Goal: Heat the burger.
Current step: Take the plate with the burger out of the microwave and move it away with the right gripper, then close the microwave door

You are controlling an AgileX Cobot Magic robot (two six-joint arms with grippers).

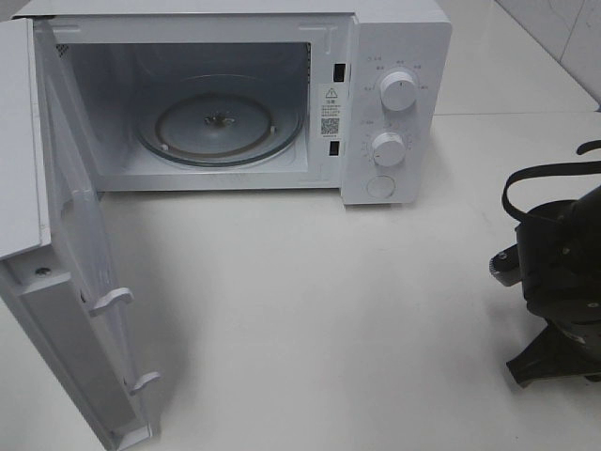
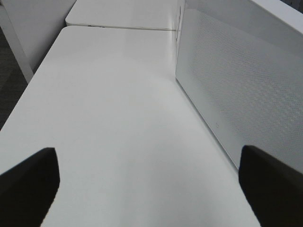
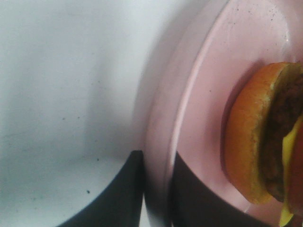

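The burger (image 3: 265,137) lies on a round pink plate (image 3: 208,94) in the right wrist view, showing its golden bun, dark patty and yellow cheese. My right gripper (image 3: 157,156) straddles the plate's rim, one finger on the outside and one on the inside. A thin sliver of light shows between the outer finger and the rim, so I cannot tell whether the jaws clamp it. My right arm (image 1: 559,272) sits at the table's right edge, and plate and burger are out of the high view. My left gripper (image 2: 150,189) is wide open over bare table.
The white microwave (image 1: 394,56) stands at the back with its door (image 1: 66,282) swung fully open to the left. A glass turntable (image 1: 221,127) lies in its cavity. The door's perforated outer face (image 2: 236,80) is beside my left gripper.
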